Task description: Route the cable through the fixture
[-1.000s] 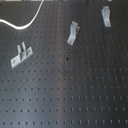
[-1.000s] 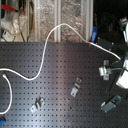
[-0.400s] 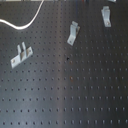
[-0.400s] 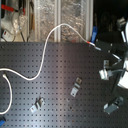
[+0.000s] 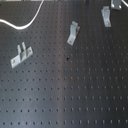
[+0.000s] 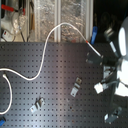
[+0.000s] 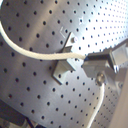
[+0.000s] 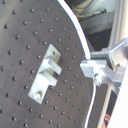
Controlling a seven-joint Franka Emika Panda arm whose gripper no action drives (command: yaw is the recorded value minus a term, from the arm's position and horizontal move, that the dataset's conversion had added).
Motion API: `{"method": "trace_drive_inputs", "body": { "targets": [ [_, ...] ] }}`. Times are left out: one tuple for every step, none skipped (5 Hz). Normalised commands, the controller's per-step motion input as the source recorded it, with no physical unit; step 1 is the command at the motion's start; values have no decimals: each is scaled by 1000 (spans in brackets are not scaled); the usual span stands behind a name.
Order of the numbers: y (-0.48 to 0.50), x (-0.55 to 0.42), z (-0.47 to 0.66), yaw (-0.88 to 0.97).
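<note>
The cable (image 6: 46, 52) is a thin white cord that runs from the second exterior view's left, arcs up over the black pegboard (image 6: 55, 95) (image 6: 92, 51) and ends at my gripper. Both wrist views show the gripper (image 7: 100, 75) (image 8: 96, 74) shut on the cable (image 7: 30, 50) (image 8: 75, 22), with a short tail hanging past the fingers. A small metal fixture bracket (image 7: 62, 64) (image 8: 46, 75) stands on the board right beside the held cable, which crosses close over it in the first wrist view. In the first exterior view only a loop of cable (image 5: 22, 24) shows; the gripper just edges into the top-right corner there.
Other metal brackets stand bolted to the pegboard (image 5: 65, 95): one at the first exterior view's left (image 5: 20, 55), one in the middle (image 5: 73, 33), one at the right (image 5: 106, 15). In the second exterior view, brackets (image 6: 76, 88) (image 6: 37, 105) sit near the white arm (image 6: 120, 70).
The gripper with the cable end has clearly moved and turned. The brackets have not moved.
</note>
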Motion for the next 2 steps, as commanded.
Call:
{"method": "trace_drive_inputs", "body": {
  "targets": [
    [406, -119, 220, -594],
    [317, -85, 227, -657]
  ]
}}
